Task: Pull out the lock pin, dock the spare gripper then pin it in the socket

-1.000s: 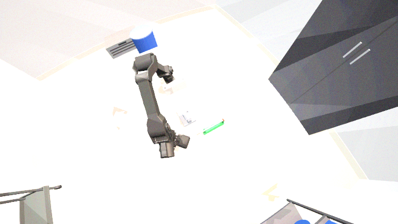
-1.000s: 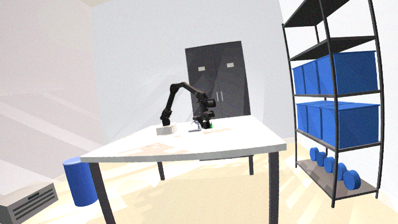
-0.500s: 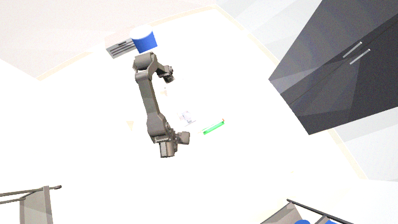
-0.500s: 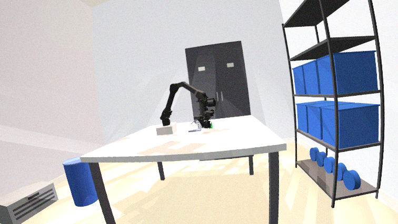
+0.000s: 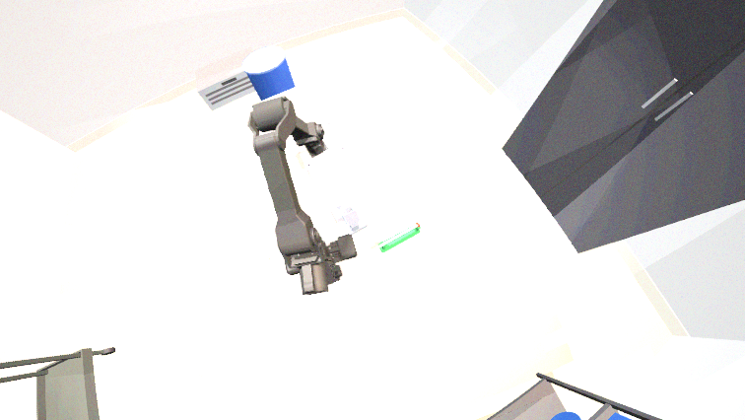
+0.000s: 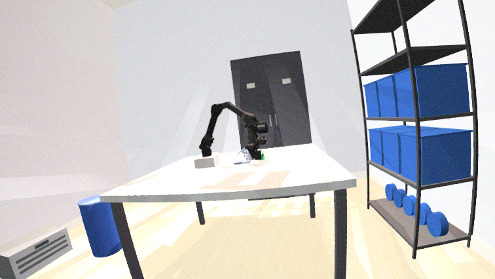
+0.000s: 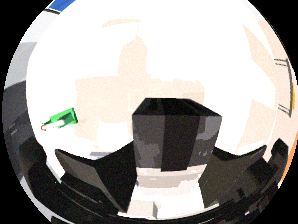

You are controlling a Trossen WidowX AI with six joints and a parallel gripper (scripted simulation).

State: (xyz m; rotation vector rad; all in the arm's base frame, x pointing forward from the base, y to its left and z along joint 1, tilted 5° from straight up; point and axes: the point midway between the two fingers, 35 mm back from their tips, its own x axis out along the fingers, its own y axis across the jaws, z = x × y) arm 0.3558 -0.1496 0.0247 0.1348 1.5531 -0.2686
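Mount: pale, upright on desk; socket detail n/c. Spare gripper: dk., blocky, held betw. fingers. Lock pin, appar.: wht. rod, red end, horiz. along grn. holder.

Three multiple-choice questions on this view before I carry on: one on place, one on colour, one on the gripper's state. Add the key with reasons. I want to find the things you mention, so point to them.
1. In the top view, where is the green piece (image 5: pixel 400 240) (image 6: pixel 263 155) (image 7: pixel 69 118) relative to the gripper (image 5: pixel 333 256) (image 6: pixel 255 149) (image 7: pixel 166 140)?
A. To its left
B. To its right
C. Directly under it

2. What colour is the tip of the white rod on the green piece?
A. Blue
B. Yellow
C. Red

3. How is the gripper?
A. Shut on a dark block
B. Wide open, holding nothing
C. Shut, holding nothing

Key:
1. B: the top view shows the green piece right of the arm's wrist.
2. C: the wrist view shows a red end on the rod.
3. A: the wrist view shows the dark block (image 7: pixel 176 134) between the fingers.
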